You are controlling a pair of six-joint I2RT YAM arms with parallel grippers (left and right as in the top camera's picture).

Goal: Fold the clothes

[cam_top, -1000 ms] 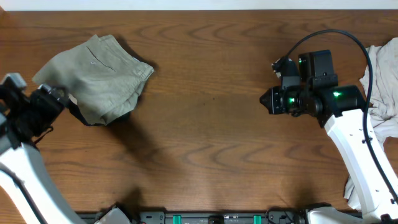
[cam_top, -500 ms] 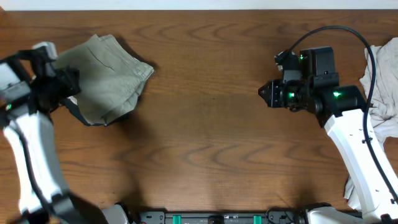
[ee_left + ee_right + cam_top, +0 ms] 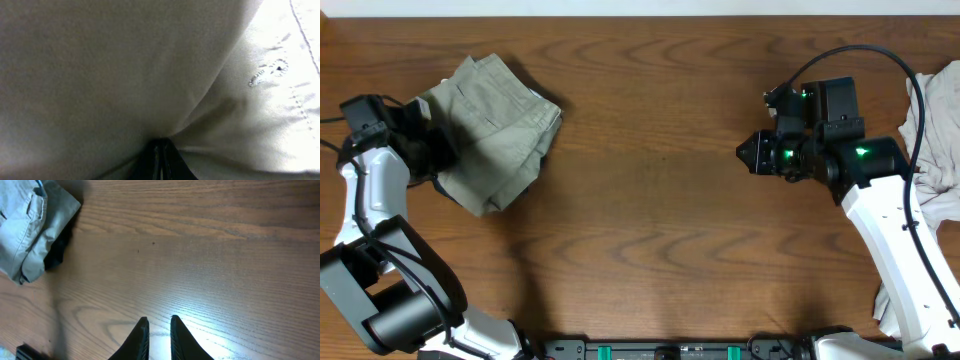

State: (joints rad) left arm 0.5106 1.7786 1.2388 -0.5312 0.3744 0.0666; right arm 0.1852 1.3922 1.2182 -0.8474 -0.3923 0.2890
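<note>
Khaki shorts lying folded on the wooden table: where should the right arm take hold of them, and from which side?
Probably best: pinch the grey-green folded cotton shorts at the corner facing the table's middle, coming low from the right. Its stacked layers end in an exposed edge over bare wood, and the left gripper is clamped on the opposite edge.

The khaki shorts (image 3: 495, 125), grey-green, lie folded in a compact bundle at upper left of the overhead frame. The off-white garments (image 3: 940, 110) lie crumpled at the right edge.
</note>
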